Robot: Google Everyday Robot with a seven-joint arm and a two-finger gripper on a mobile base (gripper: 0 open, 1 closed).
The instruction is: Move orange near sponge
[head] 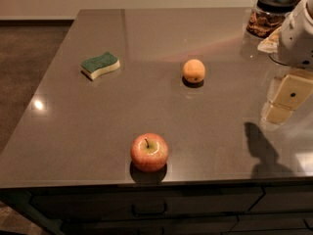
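The orange (pixel 194 71) is a small, round, pale-orange fruit on the grey countertop, right of centre. The sponge (pixel 100 65) has a dark green top and a cream body. It lies to the orange's left, about a third of the counter's width away. My gripper (pixel 282 104) hangs from the white arm (pixel 298 33) at the right edge, above the counter. It is to the right of the orange and a little nearer the front. It is open and holds nothing.
A red-yellow apple (pixel 149 152) with a stem stands near the counter's front edge (pixel 73 184). A glass jar with a black lid (pixel 270 13) stands at the back right, behind the arm. The floor drops away on the left.
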